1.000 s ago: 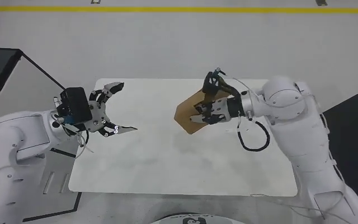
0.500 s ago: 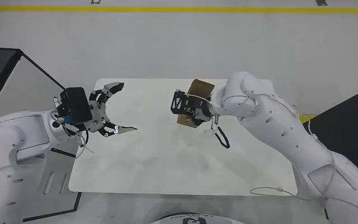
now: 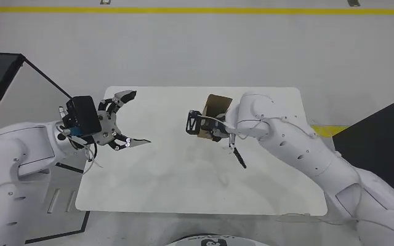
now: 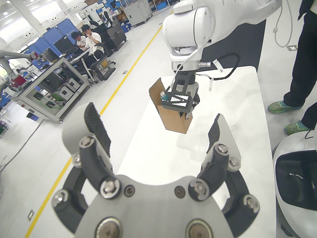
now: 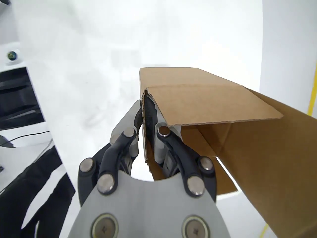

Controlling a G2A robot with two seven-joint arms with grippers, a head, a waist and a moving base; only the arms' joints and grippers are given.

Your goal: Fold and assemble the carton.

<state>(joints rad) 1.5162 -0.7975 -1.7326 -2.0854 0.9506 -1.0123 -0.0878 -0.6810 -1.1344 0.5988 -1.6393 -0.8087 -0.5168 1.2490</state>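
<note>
A brown cardboard carton [image 3: 213, 111] is held over the far middle of the white table [image 3: 184, 172]. It is opened into a tube with loose flaps. My right gripper [image 3: 207, 128] is shut on one carton wall [image 5: 146, 134], one finger inside and one outside. From the left wrist, the carton [image 4: 173, 120] hangs under the right gripper [image 4: 184, 111], a flap sticking up on its far side. My left gripper [image 3: 134, 118] stays open at the table's left edge, well apart from the carton, with nothing between its fingers [image 4: 96, 127].
The table's near half [image 3: 203, 190] is bare. A black frame and stand [image 3: 18, 67] sit off the left side. A person's legs [image 4: 299, 75] stand beside the table's near edge. A yellow floor line [image 3: 197, 10] runs behind.
The right arm swung the carton leftward toward the table's middle and turned it, so the gripper now points mostly down. The left arm has not moved.
</note>
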